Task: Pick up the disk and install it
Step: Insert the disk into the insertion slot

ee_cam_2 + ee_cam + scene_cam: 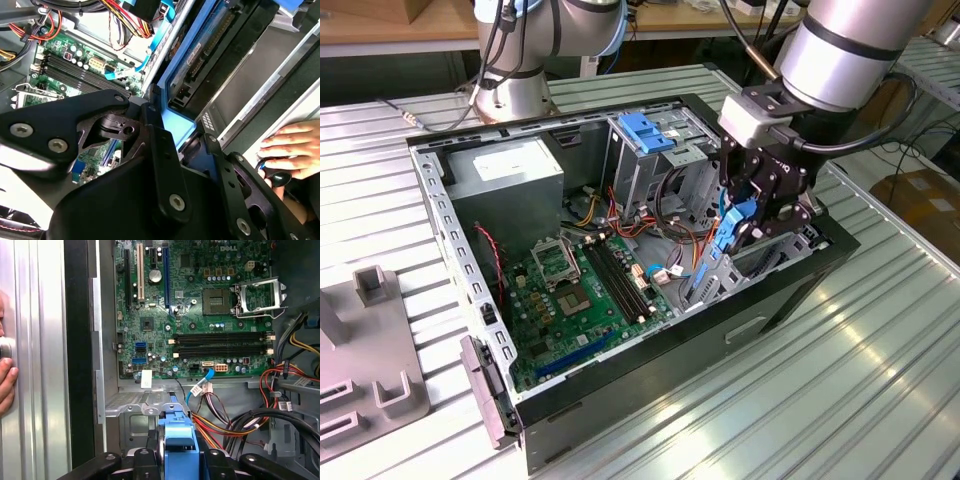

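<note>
The gripper [748, 212] is clamped on the blue rail of the disk [718, 255], holding it steeply tilted with its lower end inside the open computer case [445, 230] at the exterior view's right, just beside the motherboard [585, 290].

The exterior view stands off the arm, high up, looking down at a slant over the ribbed bench [840, 400] into the open computer case [650, 375] — wide enough to take in the whole case. Both wrist views sit close behind the claw [179, 460], from different sides. The first wrist view faces down onto the motherboard [200, 305]; the second wrist view is nearer still, looking along the claw's links at the disk [220, 35] it grips. All three views share the motherboard — both wrist views also catch a person's hand [287, 150] beside the case.
</note>
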Robot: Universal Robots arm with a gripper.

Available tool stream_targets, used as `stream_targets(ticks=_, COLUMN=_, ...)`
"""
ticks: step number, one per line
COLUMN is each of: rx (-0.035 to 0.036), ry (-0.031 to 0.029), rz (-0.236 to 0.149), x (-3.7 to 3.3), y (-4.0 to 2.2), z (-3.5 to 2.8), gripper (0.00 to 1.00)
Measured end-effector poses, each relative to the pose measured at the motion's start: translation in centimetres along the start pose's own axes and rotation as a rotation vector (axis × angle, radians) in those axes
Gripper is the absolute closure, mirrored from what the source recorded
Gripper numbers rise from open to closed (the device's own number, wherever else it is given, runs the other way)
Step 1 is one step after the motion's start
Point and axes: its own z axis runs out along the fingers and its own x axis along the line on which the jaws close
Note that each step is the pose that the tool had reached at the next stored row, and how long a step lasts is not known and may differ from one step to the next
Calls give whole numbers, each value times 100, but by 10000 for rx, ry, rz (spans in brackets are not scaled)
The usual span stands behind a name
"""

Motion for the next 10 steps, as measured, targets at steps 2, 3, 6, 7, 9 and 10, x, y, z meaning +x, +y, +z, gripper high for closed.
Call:
stream_targets(ticks=2, rx=0, ry=0, rz=0, x=0, y=0, z=1, gripper=63)
stream_targets(ticks=3, rx=0, ry=0, rz=3, x=1, y=0, z=1, gripper=63)
stream_targets(ticks=6, rx=0, ry=1, rz=1, x=1, y=0, z=1, gripper=56)
stream_targets(ticks=7, rx=0, ry=1, rz=0, x=1, y=0, z=1, gripper=56)
stream_targets(ticks=9, rx=0, ry=2, rz=0, x=1, y=0, z=0, gripper=56)
stream_targets(ticks=10, rx=0, ry=1, rz=0, x=1, y=0, z=1, gripper=56)
